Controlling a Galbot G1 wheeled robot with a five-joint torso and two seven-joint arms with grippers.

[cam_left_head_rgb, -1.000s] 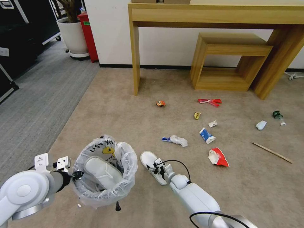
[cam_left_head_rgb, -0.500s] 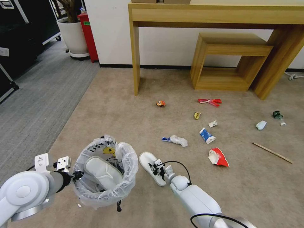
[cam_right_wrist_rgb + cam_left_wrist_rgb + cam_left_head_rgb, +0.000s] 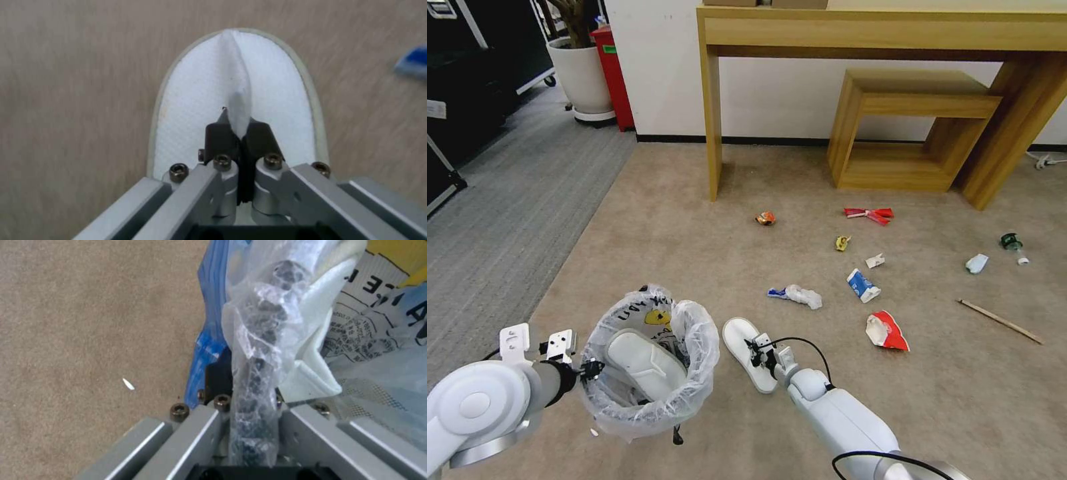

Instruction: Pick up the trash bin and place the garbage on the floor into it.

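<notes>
Pinching a slipper (image 3: 236, 100) by its upper fold, our right pincer (image 3: 240, 133) is closed on it, beside the bin (image 3: 694, 333). Left pincer (image 3: 253, 396) clamps the bin's rim; one slipper (image 3: 644, 363) inside. We should lift cleanly, clear the bag, then release. Beige carpet (image 3: 694, 233), litter scattered; wooden table (image 3: 880, 30) at wall.

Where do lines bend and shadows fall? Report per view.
Head view: the wooden table shows splayed legs, wide-lens warp, with a faint shadow beside its leg. Left wrist view: glints on the trash bin liner. Right wrist view: the slipper is evenly lit, no hard shadow.
</notes>
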